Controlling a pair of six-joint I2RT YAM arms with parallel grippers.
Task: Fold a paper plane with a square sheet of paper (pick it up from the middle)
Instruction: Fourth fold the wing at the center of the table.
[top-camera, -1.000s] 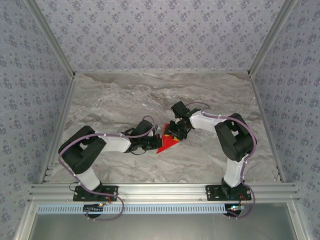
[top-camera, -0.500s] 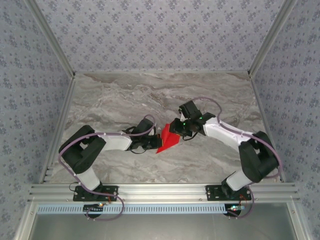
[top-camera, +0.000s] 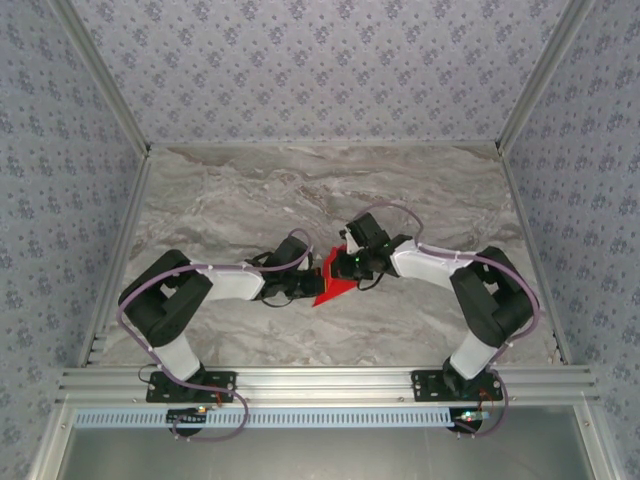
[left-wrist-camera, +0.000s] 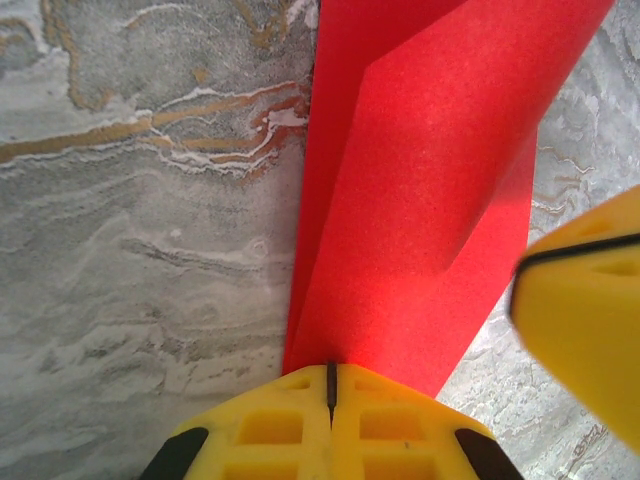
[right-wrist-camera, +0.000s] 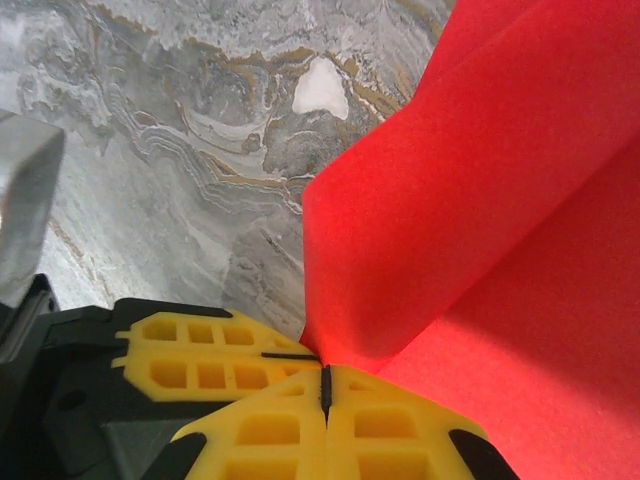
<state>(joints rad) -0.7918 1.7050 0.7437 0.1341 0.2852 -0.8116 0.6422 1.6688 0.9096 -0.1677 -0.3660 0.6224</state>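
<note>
The square sheet of paper (top-camera: 329, 283) is bright red and folded into layered flaps with a pointed lower end, held just over the middle of the marble table. From the left, my left gripper (top-camera: 301, 288) is shut on the paper's near edge (left-wrist-camera: 420, 200), its yellow jaws (left-wrist-camera: 330, 382) pressed together. Coming in from the right, my right gripper (top-camera: 351, 264) is shut on a raised fold of the paper (right-wrist-camera: 480, 200), jaws (right-wrist-camera: 325, 385) closed right beside the left gripper's fingers (right-wrist-camera: 200, 362). One right finger (left-wrist-camera: 590, 340) shows in the left wrist view.
Grey veined marble tabletop (top-camera: 250, 200) stretches all round the paper. Aluminium rails (top-camera: 320, 382) run along the near edge and up both sides, with patterned walls (top-camera: 320, 70) behind and beside. Both arm bases (top-camera: 190, 385) stand at the near rail.
The right gripper's jaws have closed onto the paper's fold. The right arm's elbow swung out to the right and partly back. The left gripper stayed shut on the paper.
</note>
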